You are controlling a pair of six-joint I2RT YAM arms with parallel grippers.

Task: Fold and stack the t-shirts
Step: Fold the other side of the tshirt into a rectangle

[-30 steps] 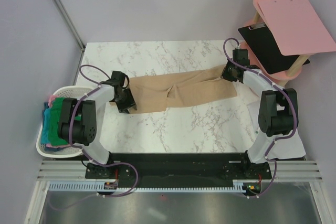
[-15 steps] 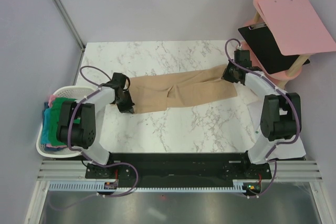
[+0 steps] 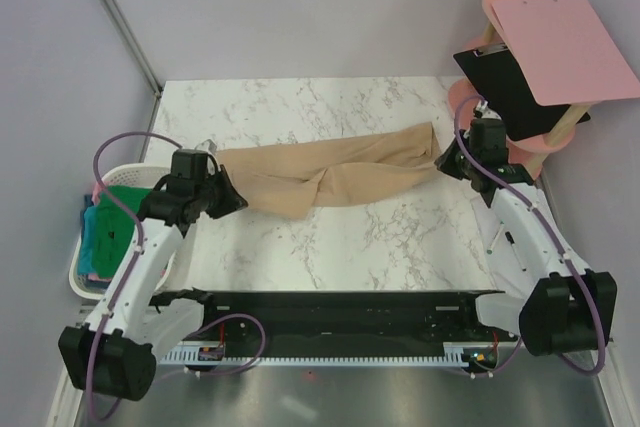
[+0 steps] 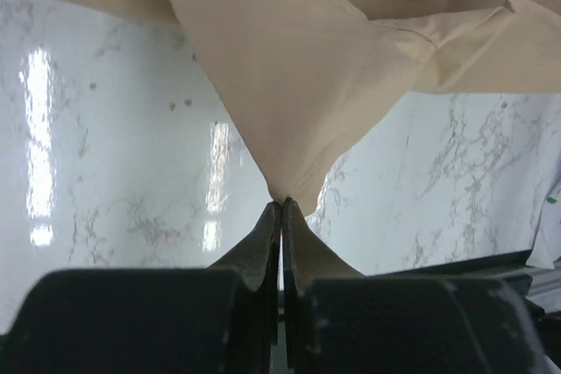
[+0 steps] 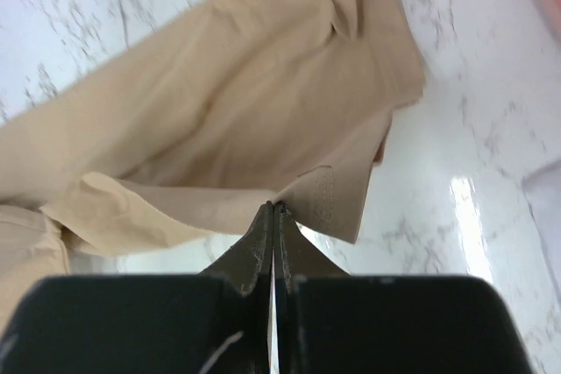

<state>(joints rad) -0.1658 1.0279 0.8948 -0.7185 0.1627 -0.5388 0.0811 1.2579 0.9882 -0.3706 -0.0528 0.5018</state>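
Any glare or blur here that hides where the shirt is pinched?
Left wrist: glare streaks on the table, shirt sharp. Right wrist: one glare patch low right, cloth sharp. Top external: evenly lit, sharp. Nothing hides either pinch.

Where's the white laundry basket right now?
In the top view, the white laundry basket sits at the far left, just off the table's left edge, holding green and teal t-shirts.

Marble table (image 3: 350,247), white basket (image 3: 76,277) — black clipboard (image 3: 565,47)
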